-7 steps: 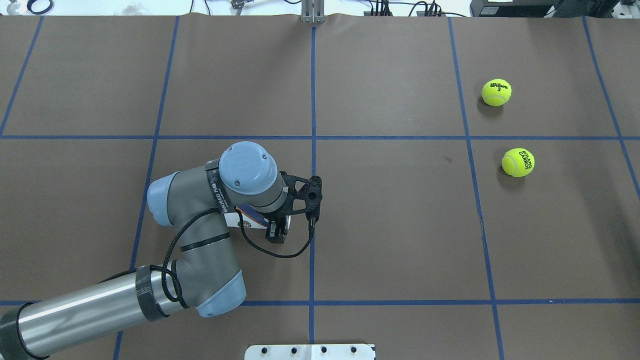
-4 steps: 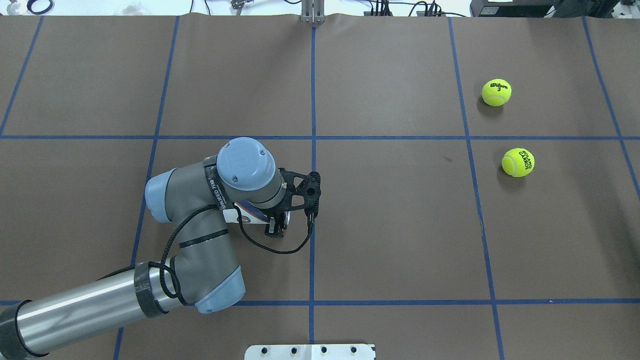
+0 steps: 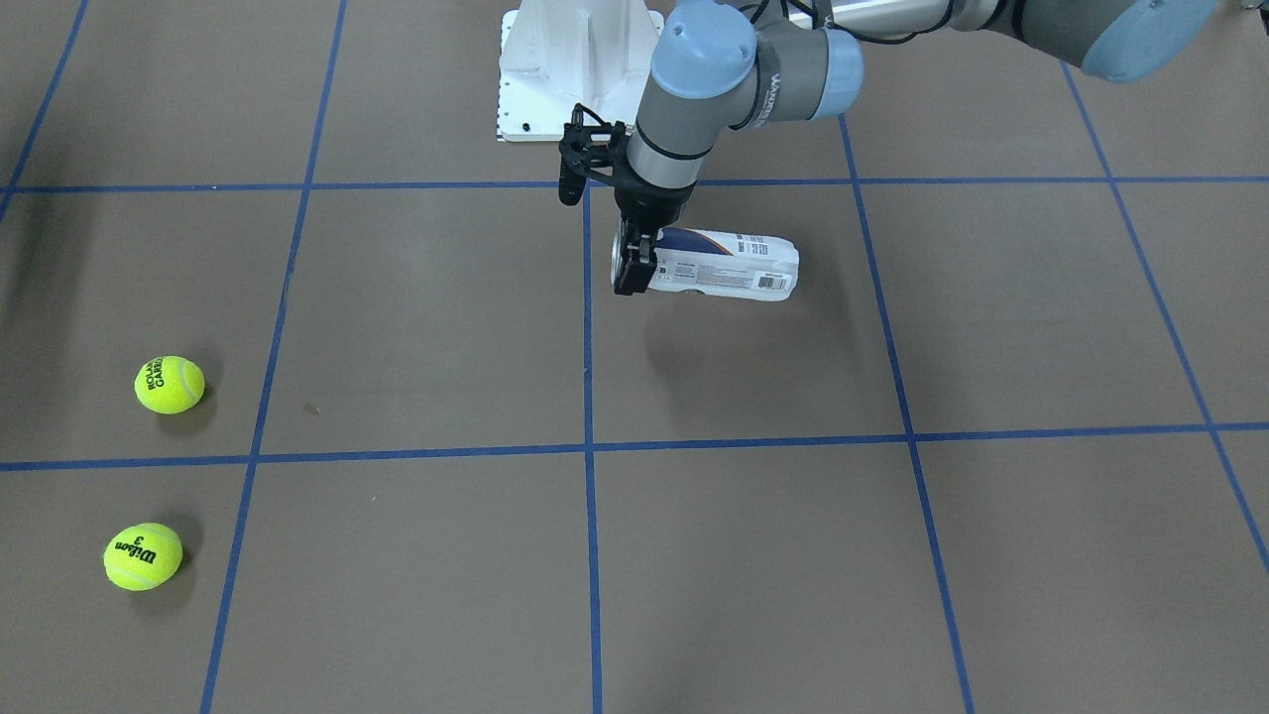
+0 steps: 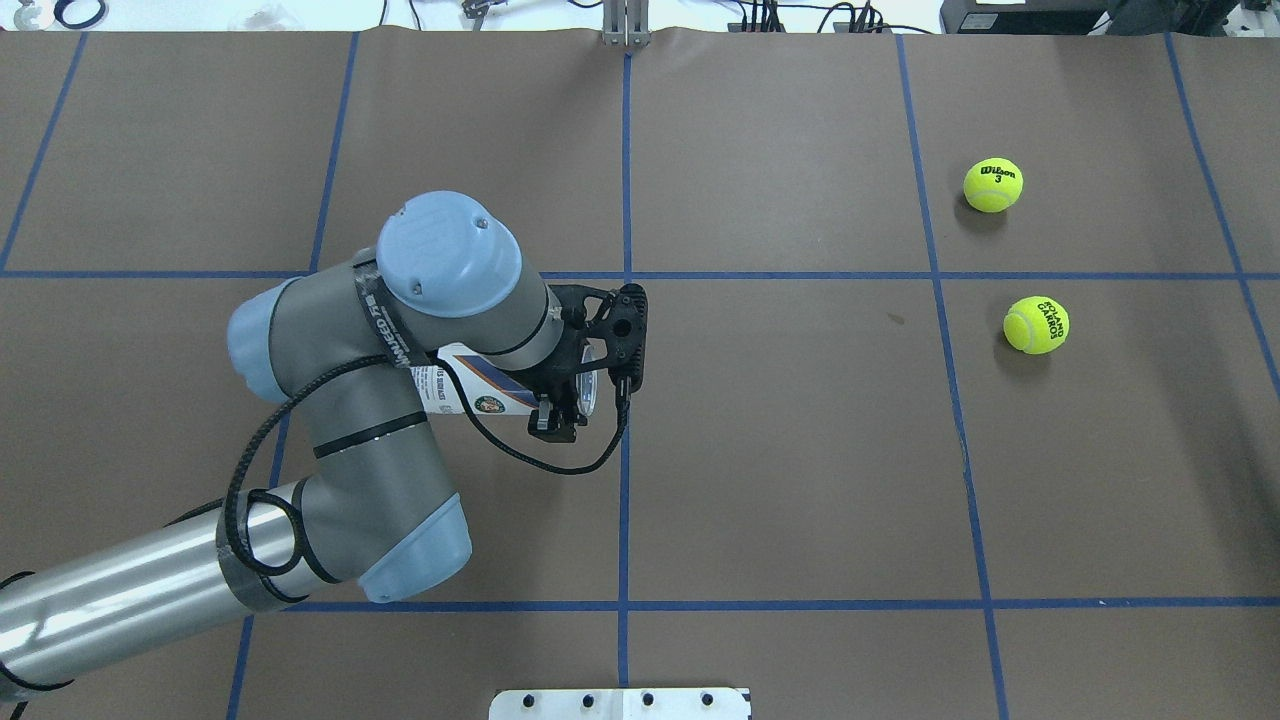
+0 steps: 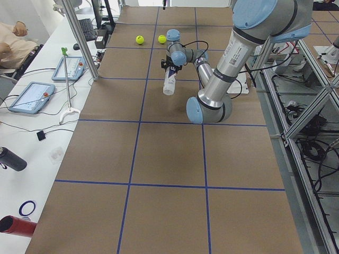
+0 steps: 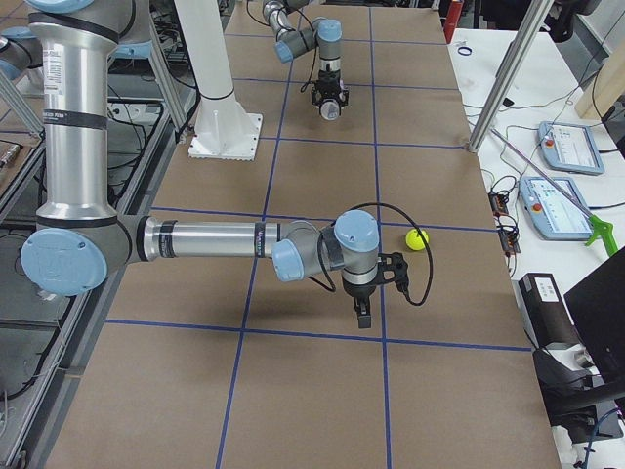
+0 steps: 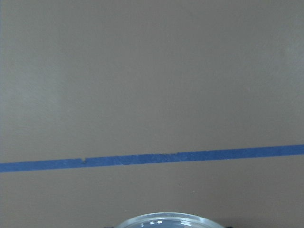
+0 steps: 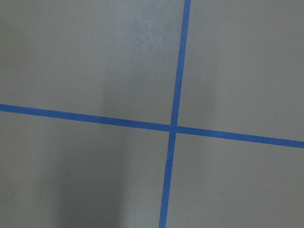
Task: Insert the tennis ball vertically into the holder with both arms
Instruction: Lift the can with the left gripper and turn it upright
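Note:
The holder (image 3: pixel 729 266) is a clear tube with a white and navy label. It lies roughly level and is lifted above the table, with its shadow beneath it. My left gripper (image 3: pixel 630 268) is shut on it near its open rim, which also shows in the overhead view (image 4: pixel 470 385). The rim (image 7: pixel 171 221) shows at the bottom of the left wrist view. Two yellow tennis balls (image 4: pixel 993 185) (image 4: pixel 1036 324) rest on the table's right side, far from the holder. My right gripper (image 6: pixel 363 315) shows in the exterior right view and at the top edge of the exterior left view; I cannot tell whether it is open or shut.
The white pedestal base (image 4: pixel 620 703) stands at the near table edge. Blue tape lines (image 4: pixel 625 450) grid the brown table. Operators' tablets (image 5: pixel 32 96) and a white frame post (image 5: pixel 79 37) stand along the far side.
My left arm has risen and shifted toward the far side with the holder in its grip. The holder has lifted off the table. The balls have not moved.

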Controlling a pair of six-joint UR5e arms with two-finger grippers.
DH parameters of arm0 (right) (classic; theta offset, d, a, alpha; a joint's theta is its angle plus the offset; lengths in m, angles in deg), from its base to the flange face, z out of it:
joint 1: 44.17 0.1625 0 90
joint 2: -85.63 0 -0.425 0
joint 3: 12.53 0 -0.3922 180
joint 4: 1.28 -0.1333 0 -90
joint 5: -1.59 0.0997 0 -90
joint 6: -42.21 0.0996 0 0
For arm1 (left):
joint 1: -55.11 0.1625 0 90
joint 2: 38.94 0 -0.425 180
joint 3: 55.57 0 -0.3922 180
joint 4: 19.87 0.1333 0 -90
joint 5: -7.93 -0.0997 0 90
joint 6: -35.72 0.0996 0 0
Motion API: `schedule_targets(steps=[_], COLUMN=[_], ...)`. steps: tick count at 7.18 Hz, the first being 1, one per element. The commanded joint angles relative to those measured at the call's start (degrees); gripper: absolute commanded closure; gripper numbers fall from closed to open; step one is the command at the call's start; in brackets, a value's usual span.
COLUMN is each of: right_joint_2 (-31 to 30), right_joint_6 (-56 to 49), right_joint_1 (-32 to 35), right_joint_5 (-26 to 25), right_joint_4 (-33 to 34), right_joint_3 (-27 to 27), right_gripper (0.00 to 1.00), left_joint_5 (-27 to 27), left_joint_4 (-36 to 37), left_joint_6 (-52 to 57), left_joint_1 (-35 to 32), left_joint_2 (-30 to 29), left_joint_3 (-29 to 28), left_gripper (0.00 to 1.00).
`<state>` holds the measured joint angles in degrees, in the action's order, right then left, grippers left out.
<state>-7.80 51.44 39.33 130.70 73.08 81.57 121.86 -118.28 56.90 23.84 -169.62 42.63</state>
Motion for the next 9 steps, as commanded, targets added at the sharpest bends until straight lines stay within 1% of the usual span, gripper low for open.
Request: schedule_targets(steps=[1,2,3,4,5,6,8,9], right_joint_2=[0.00,0.00,0.00,0.00,-0.09,-0.09,0.09,0.09], right_joint_6=[0.00,0.00,0.00,-0.09,-0.09,-0.44,-0.61,-0.70], right_joint_1=[0.00,0.00,0.00,0.00,0.00,0.00,0.00,0.09], right_joint_5=[0.00,0.09,0.09,0.26,1.22,1.40,1.84,3.50], right_joint_4=[0.00,0.09,0.09,0.00,0.00,0.00,0.00,-0.09], right_joint_3=[0.03,0.12,0.21,0.21,0.29,0.56,0.91,0.82], right_gripper=[0.00,0.00,0.00,0.00,0.00,0.00,0.00,0.00], left_joint_5=[8.56,9.99,9.91,9.83,9.30,5.99,0.36,-6.11], left_joint_4=[-12.09,-19.21,-28.42,-38.34,-46.62,-54.80,-72.46,-79.33], left_joint_6=[-6.26,-11.80,-17.77,-22.53,-26.49,-30.54,-34.51,-36.97], left_joint_1=[-4.92,-5.20,-5.11,-5.11,-5.11,-5.02,-4.76,-3.98], left_joint_2=[-0.45,-0.54,-0.54,-0.63,-0.89,-1.07,-1.50,-1.59], left_joint_3=[0.68,0.59,-0.45,-3.07,-5.36,-7.04,-14.84,-18.10], left_gripper=[0.39,0.39,0.39,0.40,0.40,0.41,0.41,0.41])
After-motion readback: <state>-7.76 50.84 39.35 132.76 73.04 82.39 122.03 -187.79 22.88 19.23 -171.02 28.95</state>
